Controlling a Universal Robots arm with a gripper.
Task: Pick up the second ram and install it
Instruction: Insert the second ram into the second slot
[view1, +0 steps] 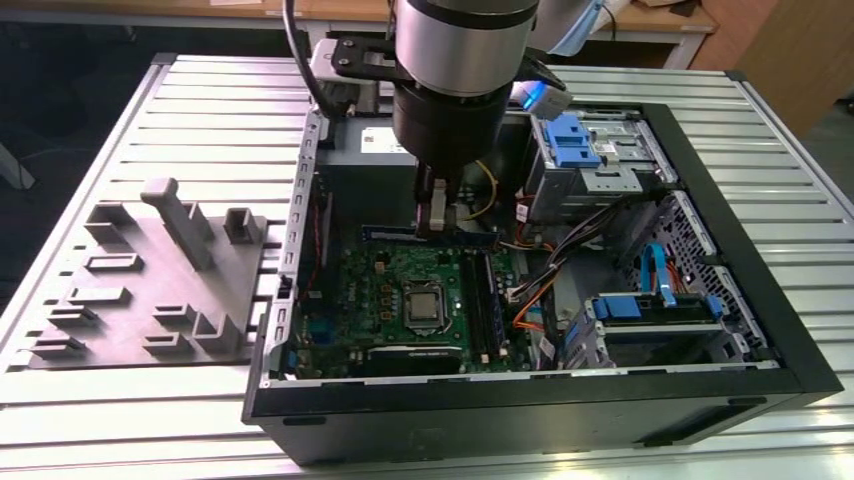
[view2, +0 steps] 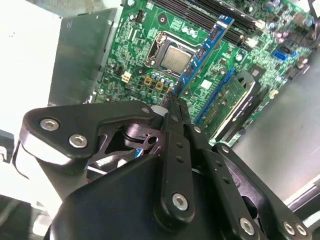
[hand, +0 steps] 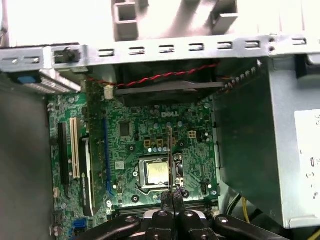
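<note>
My gripper (view1: 434, 225) (view2: 172, 102) (hand: 172, 192) reaches down into the open computer case and is shut on the second ram (view1: 400, 234) (view2: 202, 52) (hand: 171, 155). The ram is a thin bluish-purple strip held on edge, level, just above the green board (view1: 347, 290) (hand: 145, 125). It hangs near the board's far edge. In the first wrist view it runs as a thin line over the processor socket (hand: 156, 172). The board's long black slots (view1: 481, 300) (view2: 230, 10) lie toward the exterior view's right of the socket.
The black case walls (view1: 534, 400) ring the board. A drive cage with blue clips (view1: 574, 140) and loose cables (view1: 534, 290) crowd the exterior view's right. A grey holder plate (view1: 134, 290) with an upright post (view1: 180, 225) sits outside the case, at the left.
</note>
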